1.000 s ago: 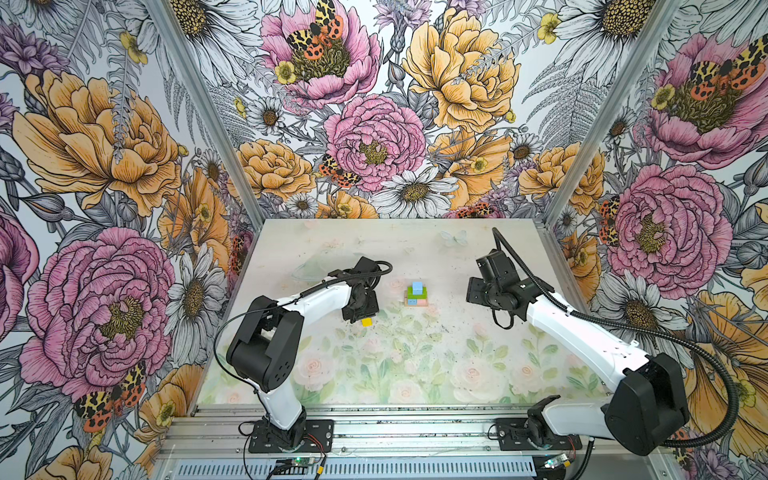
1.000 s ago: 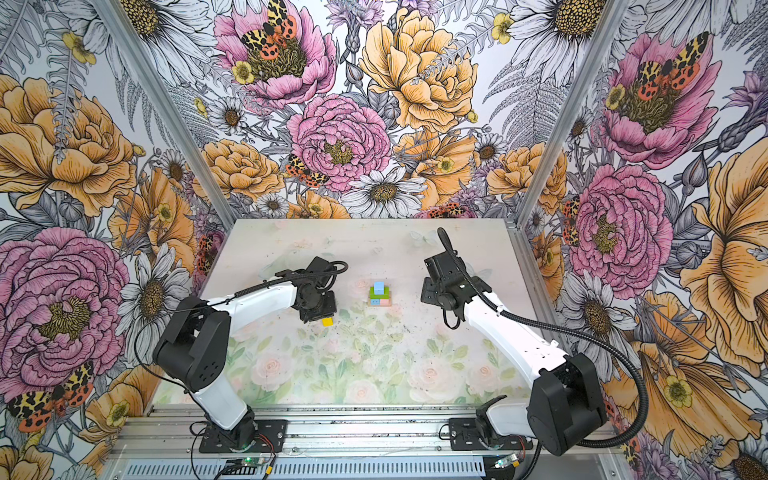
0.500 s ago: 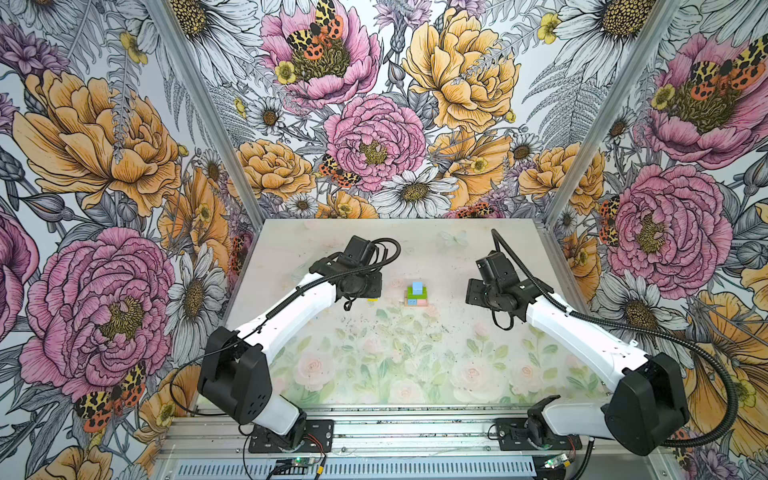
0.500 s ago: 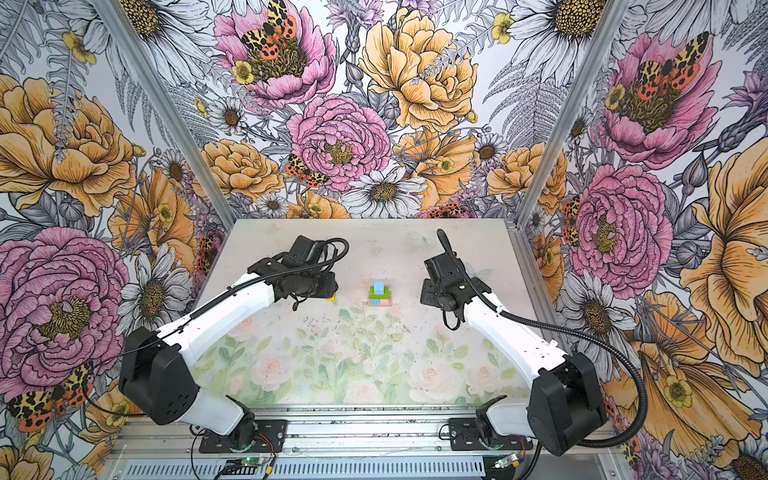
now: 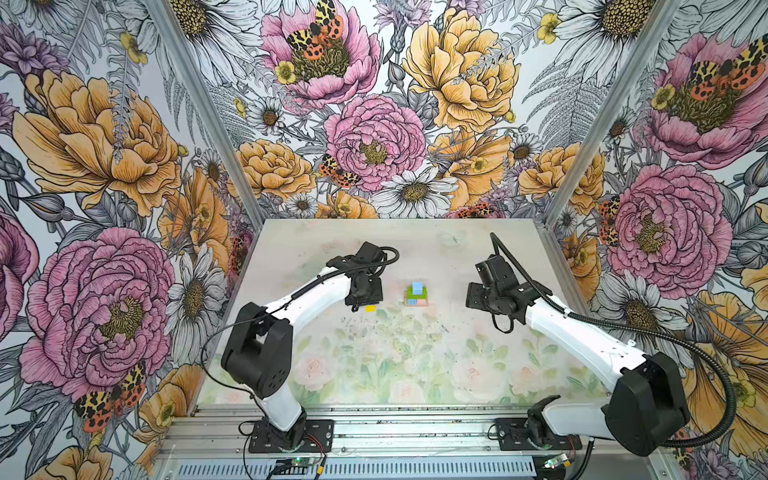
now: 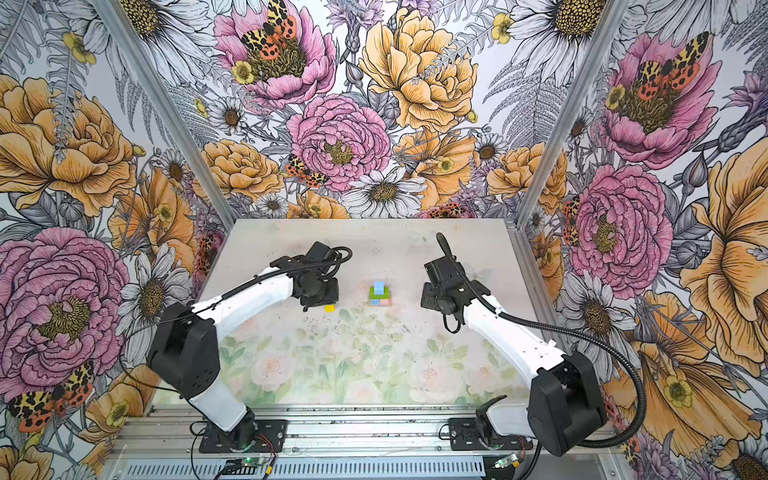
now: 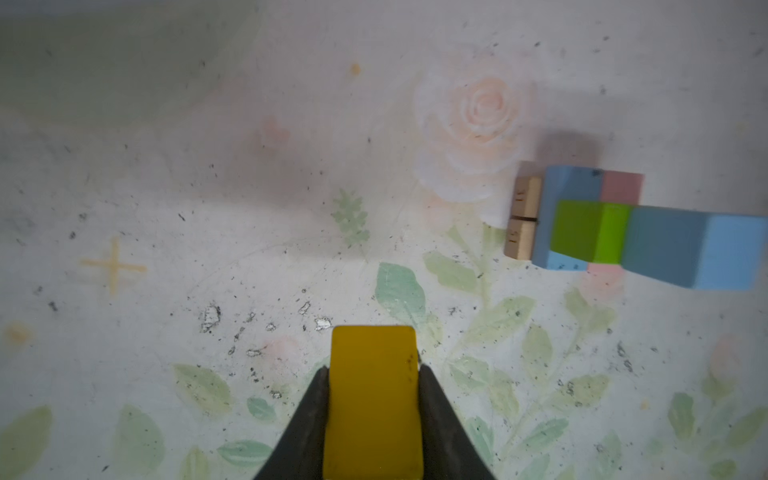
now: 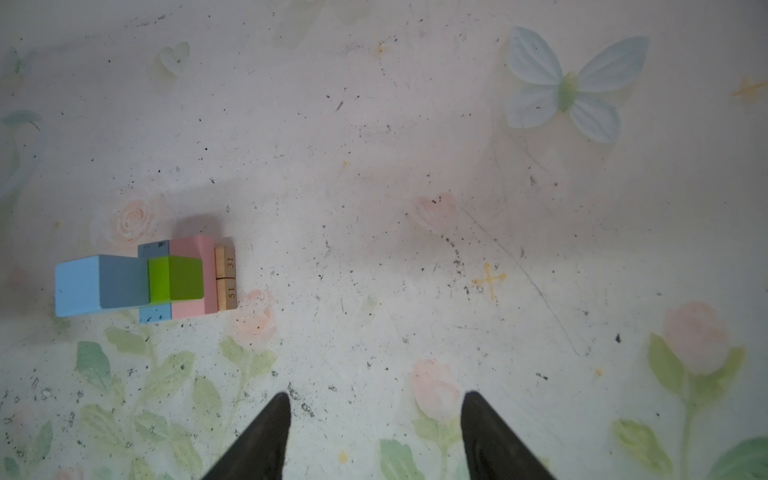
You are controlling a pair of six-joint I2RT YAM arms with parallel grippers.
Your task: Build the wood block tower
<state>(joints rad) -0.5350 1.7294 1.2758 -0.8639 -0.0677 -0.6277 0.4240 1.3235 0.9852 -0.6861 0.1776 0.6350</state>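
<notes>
Left pincer (image 7: 372, 370) pinches the yellow block (image 7: 372, 415) on two opposite flat sides. The block sits square between the fingers (image 7: 309, 415). In both top views it shows as a yellow spot (image 5: 370, 308) just under the wrist, left of the tower (image 5: 416, 294) and apart from it. Can't tell whether it touches the counter (image 5: 415, 361).

Right pincer (image 8: 376, 399) is spread and empty, off to the tower's right and well apart from it.

Tower, bottom to top:
- two tan planks (image 8: 226, 278) side by side
- blue brick (image 7: 569, 187) and pink brick (image 8: 193, 274)
- green brick (image 8: 174, 277)
- blue cube (image 8: 99, 284)

No yellow piece on top yet.

Handling, as judged:
- The blocks are small painted wood, so light and rigid, and they won't crush.
- The paint looks smooth and could slip under a light squeeze.
- Keep the hold on the yellow block's flat parallel faces. Its shape looks rectangular from the wrist view.
- The tower looks like loose stacked pieces, and the cube gives a small landing face. A sideways nudge would likely shift or topple it, so come straight down and let go gently.

Containers: none in view. Everything sits on the bare counter.
</notes>
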